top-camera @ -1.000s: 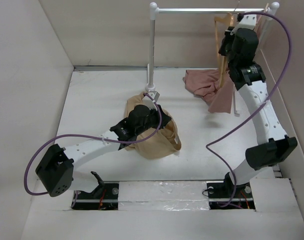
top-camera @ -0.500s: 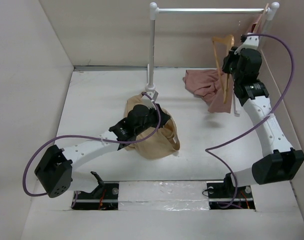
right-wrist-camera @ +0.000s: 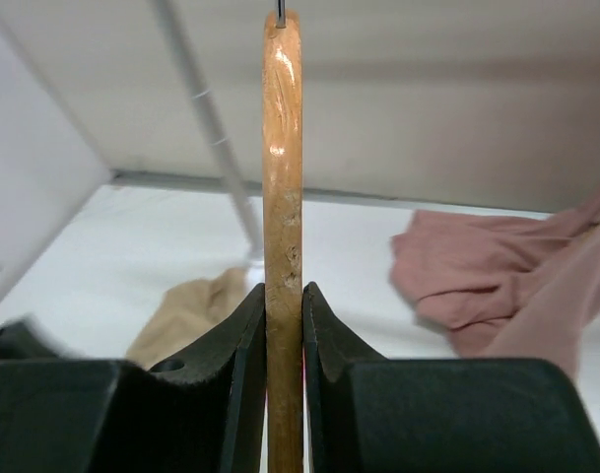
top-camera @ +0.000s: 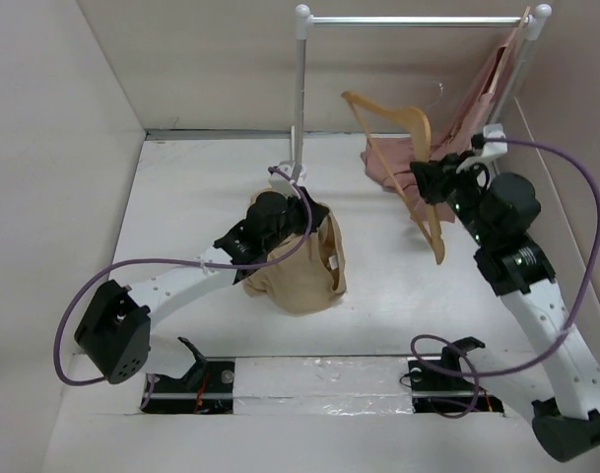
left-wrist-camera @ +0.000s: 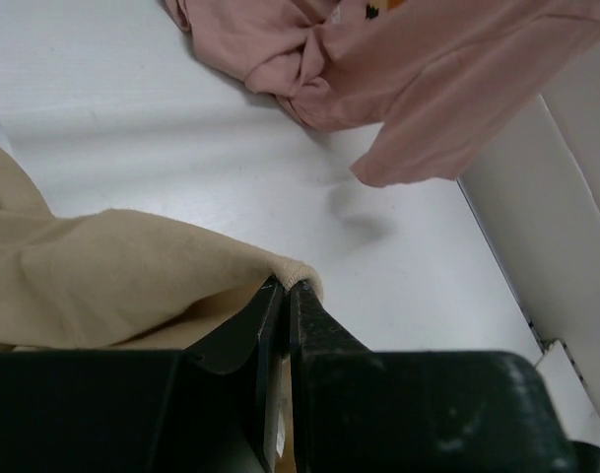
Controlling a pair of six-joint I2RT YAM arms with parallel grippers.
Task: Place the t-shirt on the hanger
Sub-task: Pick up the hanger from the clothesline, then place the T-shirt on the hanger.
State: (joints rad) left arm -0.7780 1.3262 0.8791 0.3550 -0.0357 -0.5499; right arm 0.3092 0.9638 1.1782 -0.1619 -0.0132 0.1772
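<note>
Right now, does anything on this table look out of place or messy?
Yes: a dusty-pink garment lies crumpled at the far right of the table, its upper part hung from the rail. The hanger is off the rail, held tilted in the right claw, which fits the job.

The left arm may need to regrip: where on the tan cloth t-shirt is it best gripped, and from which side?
Probably the folded edge of the tan cloth t-shirt, where the left claw pinches it. Come from the near side, jaws across the edge: it forms a thin ridge, while the rest sags in loose folds.
</note>
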